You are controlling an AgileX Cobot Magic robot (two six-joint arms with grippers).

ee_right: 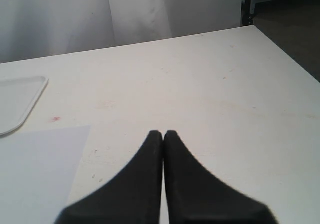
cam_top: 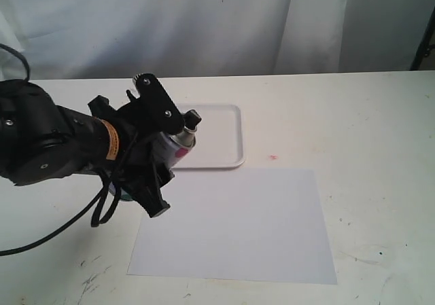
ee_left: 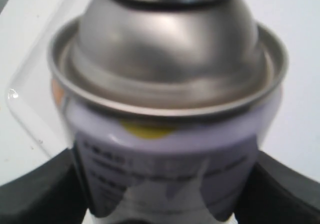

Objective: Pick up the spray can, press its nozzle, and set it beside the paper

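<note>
White tray [cam_top: 221,130] just beside paper [cam_top: 238,230]

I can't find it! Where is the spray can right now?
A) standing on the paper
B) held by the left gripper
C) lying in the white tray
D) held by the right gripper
B: the left gripper clamps the spray can by its sides, while the right gripper is shut with nothing in it.

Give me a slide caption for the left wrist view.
Left gripper clamped on the spray can, its silver shoulder filling the close-up.
</note>
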